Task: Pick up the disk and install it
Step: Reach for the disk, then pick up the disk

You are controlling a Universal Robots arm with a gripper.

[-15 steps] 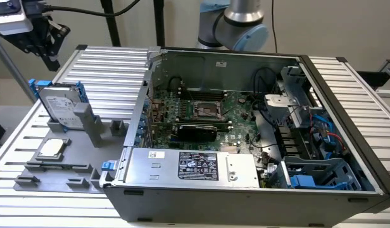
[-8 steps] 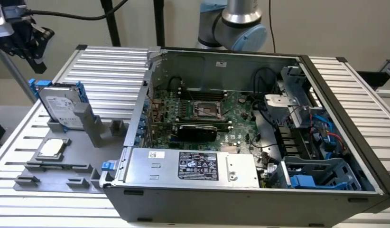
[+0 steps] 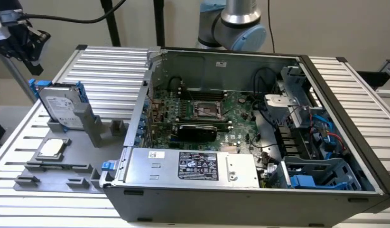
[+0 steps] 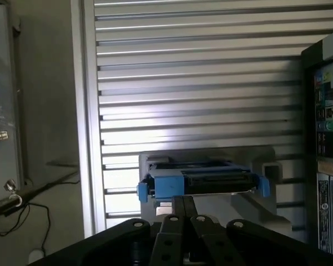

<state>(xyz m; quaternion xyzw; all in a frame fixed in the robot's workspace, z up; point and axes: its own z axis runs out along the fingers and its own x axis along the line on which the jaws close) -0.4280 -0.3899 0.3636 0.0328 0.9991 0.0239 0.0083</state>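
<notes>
Claw (image 3: 33, 61) was noted high over the desk (image 3: 113, 66), at the exterior view's left, above the disk (image 3: 60, 105) and well apart from it. In the wrist view its fingers (image 4: 178, 208) were seen pressed together with nothing between them: closed, empty. Nothing had been gripped yet.

Disk was recorded on edge, slightly tilted, slotted in a grey holder (image 3: 87, 127) on the desk, beside the open computer case (image 3: 246, 202) on the exterior view's left. Blue carrier frame was seen along its edges, white label turned toward the camera.

Risks, as judged:
- With the fingers closed, a descent would be expected to land on the disk's top edge instead of straddling it. The drive could be knocked or jammed in its slot.
- Because of the tilt, a squarely presented claw might catch one corner first. A skewed hold on smooth metal and plastic could slip in the lift.
- Whether the holder is fastened down could not be told. If loose, it might be dragged up with the disk.
- A small square chip (image 3: 51, 148) lay near the holder's foot and could be disturbed by a stray contact.
- The case wall stands between holder and drive bay (image 3: 318, 173), so a low carry could clip the rim.
- Loose cables (image 3: 325, 130) were seen crowding the bay side, and a snag or blocked seating was thought likely there.
</notes>
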